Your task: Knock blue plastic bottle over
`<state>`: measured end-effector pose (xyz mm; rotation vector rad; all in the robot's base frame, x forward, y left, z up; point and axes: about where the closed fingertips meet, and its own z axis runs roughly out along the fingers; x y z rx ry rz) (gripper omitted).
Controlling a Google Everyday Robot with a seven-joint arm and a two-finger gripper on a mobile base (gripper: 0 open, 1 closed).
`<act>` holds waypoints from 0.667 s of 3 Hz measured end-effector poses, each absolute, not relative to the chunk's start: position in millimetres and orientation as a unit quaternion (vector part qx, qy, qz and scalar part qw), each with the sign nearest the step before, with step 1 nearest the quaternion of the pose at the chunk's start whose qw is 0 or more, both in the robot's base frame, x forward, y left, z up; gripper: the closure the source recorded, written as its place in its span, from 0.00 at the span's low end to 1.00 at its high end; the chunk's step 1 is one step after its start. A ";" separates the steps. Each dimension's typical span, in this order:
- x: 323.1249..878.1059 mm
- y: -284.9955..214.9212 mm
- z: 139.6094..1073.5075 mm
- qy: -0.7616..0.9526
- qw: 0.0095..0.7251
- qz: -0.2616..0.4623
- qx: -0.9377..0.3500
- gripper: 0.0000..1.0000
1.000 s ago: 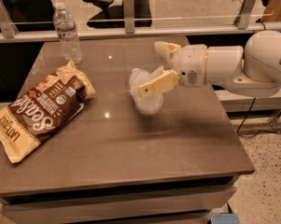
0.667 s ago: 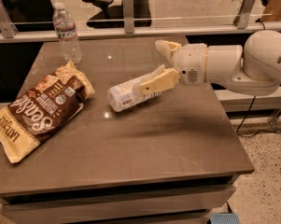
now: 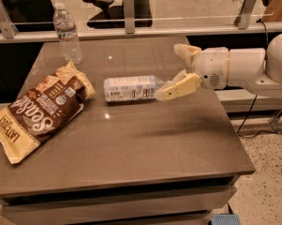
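Gripper [image 3: 182, 69] reaches in from my right over the table [image 3: 145, 153], its cream fingers spread apart and holding nothing. I see the lower finger at the right end of the blue plastic bottle [image 3: 130, 88], which lies on its side mid-table, its wide pale label facing up. To its left sprawls a crinkled brown and yellow snack bag [image 3: 40, 111], just beside it. A slim ribbed clear bottle [image 3: 68, 32] stands upright at the far left corner, well apart.

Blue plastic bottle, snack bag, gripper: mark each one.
blue plastic bottle [image 3: 129, 89], camera view, on its label.
snack bag [image 3: 42, 111], camera view, on its brown front.
gripper [image 3: 171, 71], camera view, between its fingertips, right of the bottle.
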<state>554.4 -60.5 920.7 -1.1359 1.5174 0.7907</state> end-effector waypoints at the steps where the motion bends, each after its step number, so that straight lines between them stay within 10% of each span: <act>1: 553.0 -117.9 906.6 0.649 0.508 0.300 -0.481 0.00; 2: 552.6 -165.4 900.8 0.658 0.502 0.278 -0.488 0.00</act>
